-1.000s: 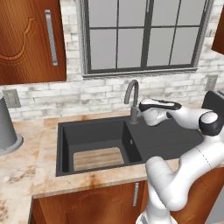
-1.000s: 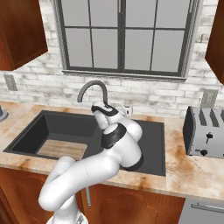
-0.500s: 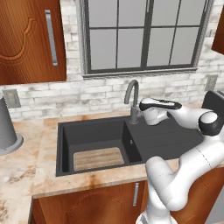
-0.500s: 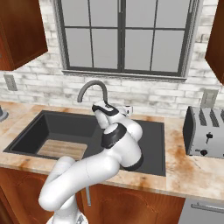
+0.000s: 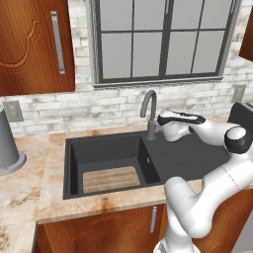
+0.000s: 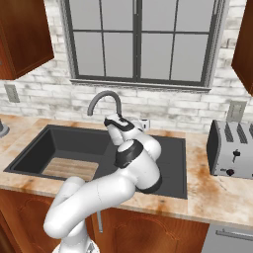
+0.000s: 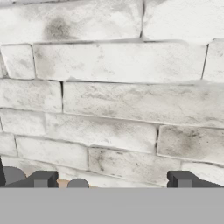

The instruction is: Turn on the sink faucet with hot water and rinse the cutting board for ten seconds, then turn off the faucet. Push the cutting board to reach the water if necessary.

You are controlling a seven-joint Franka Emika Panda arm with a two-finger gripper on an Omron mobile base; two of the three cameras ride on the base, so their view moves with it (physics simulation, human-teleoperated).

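One cutting board (image 5: pixel 109 179) lies flat on the floor of the sink (image 5: pixel 197 157) basin, at its near side. The gripper (image 7: pixel 112 179) is held just right of the sink faucet (image 5: pixel 149 114) base, over the far edge of the drainboard, facing the white brick wall (image 7: pixel 113 87). Its fingertips (image 7: pixel 41 179) stand wide apart, holding nothing.
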